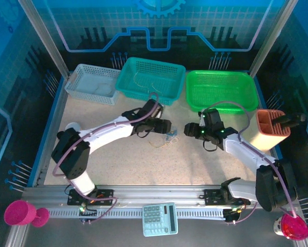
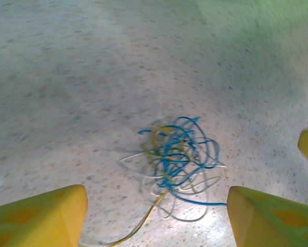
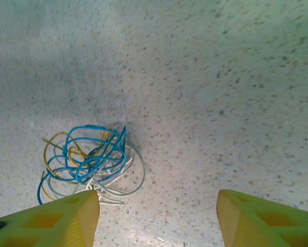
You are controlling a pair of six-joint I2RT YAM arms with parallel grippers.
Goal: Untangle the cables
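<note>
1. The cables lie in a small tangled heap on the speckled table, near its middle, between the two arms; blue, yellow and whitish strands loop through one another.
2. The left gripper hovers just beside the heap; in the left wrist view its yellow fingers stand wide apart, with nothing pinched between them.
3. In that view the cables rest on the table just ahead of the left gripper; one yellow strand trails back between the fingers, and I cannot tell whether it touches either one.
4. The right gripper faces the heap from the other side, close to it.
5. In the right wrist view its fingers are also spread wide and hold nothing; the right gripper has bare table between its tips.
6. There the cables sit off to the left, just ahead of the left-hand finger; whether the nearest whitish loop touches that finger I cannot tell.
</note>
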